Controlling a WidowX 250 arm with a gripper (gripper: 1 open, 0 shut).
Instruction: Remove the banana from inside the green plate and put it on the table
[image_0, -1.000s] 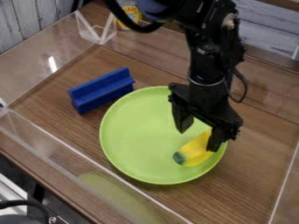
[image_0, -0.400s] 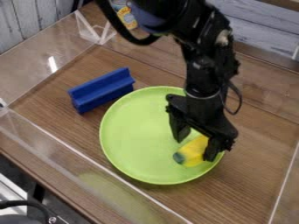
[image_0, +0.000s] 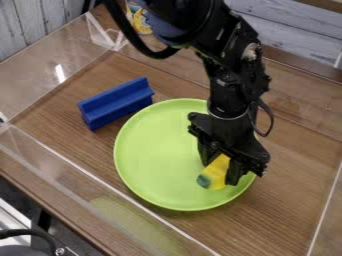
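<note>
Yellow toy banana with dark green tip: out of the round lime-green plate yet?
No, the small yellow banana lies within the rim of the round lime-green plate.

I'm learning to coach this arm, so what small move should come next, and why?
Probably finish closing the gripper, then check the hold before lifting: its fingers straddle the banana, which still lies inside the green plate, and the view does not show clearly whether both fingers grip it.

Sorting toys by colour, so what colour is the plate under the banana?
The plate is lime green, seen best in the camera view.
</note>
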